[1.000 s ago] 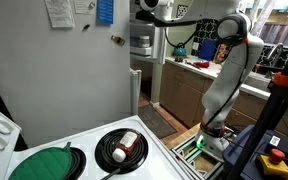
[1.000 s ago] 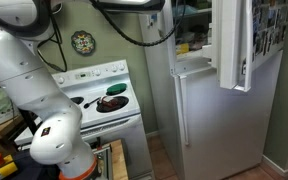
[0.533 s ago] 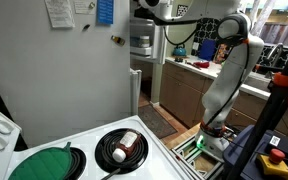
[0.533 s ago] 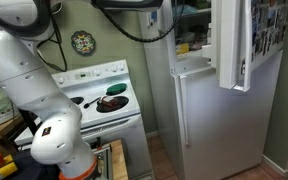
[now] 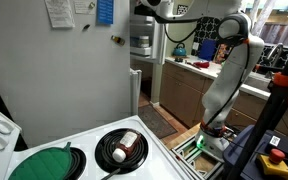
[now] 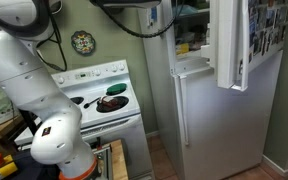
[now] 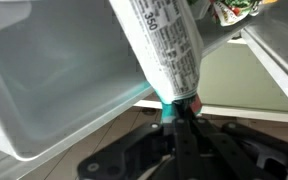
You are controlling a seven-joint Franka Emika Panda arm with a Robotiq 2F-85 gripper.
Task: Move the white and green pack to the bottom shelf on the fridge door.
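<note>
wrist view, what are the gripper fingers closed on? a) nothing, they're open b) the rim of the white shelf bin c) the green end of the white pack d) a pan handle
c: the gripper pinches the green end of the white and green pack, while the white door shelf sits beside it, ungripped.

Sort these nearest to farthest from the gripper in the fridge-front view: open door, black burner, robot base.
From the gripper holding the pack:
1. The open door, just right.
2. The black burner, lower left.
3. The robot base, bottom left.
</note>
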